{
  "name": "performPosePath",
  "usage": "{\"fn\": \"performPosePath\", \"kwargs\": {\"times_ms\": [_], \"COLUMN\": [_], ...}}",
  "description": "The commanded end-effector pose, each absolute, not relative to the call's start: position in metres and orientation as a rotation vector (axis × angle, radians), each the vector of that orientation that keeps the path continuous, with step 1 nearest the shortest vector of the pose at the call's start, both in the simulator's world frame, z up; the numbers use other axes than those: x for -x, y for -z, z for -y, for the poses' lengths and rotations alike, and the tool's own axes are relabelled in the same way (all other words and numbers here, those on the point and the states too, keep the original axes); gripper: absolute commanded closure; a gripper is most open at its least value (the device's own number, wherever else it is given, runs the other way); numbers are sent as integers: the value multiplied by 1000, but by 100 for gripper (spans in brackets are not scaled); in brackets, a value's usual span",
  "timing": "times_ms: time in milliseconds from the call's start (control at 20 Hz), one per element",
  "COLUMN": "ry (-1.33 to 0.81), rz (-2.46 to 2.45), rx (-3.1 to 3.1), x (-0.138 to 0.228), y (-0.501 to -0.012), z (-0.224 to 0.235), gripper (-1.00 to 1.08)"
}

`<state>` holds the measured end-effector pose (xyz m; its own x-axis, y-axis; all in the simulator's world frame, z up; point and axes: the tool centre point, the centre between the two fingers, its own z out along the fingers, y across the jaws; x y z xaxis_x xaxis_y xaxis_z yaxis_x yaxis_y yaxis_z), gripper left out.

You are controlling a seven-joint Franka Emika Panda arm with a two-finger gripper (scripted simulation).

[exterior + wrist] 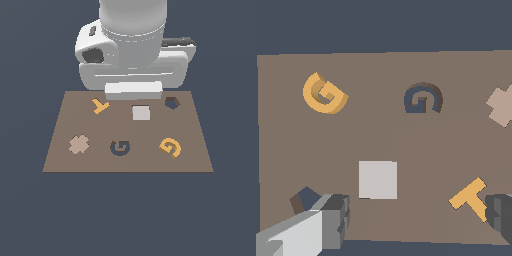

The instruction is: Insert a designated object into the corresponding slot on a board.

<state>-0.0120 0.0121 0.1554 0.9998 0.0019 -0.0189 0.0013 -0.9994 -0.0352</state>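
Observation:
The orange-yellow G piece [170, 147] lies flat on the brown board [125, 162], near its front edge on the exterior view's right. It also shows in the wrist view [324, 93]. The dark navy G-shaped slot [120, 148] is at the front middle, empty, and shows in the wrist view too [423, 98]. My gripper [416, 220] is open and empty, high over the board's far edge, well away from the G piece. Its fingers [333, 220] frame the wrist view. In the exterior view only the hand's white body [133, 90] shows.
An orange T piece [100, 105] lies at the far left of the board. A white square [141, 113] sits near the far middle. A dark pentagon recess [172, 103] is at the far right. A beige cross [79, 144] is at the front left. The arm's body looms behind the board.

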Motion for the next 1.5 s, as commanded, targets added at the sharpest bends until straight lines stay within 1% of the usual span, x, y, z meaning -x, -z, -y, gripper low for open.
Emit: {"fn": "performPosePath", "kwargs": {"times_ms": [0,350,750,1200,1450], "ry": [-29,-28,-23,-13,-7], "rz": [3,67,309,814,1074], "rx": [3106,3107,3097,3016,2941], "x": [12,6,-16,-54,-68], "y": [-155,-151,-132,-95,-75], "z": [-12,-15,-28,-66,-91], "gripper": [-92,-92,-92,-92,-92]}}
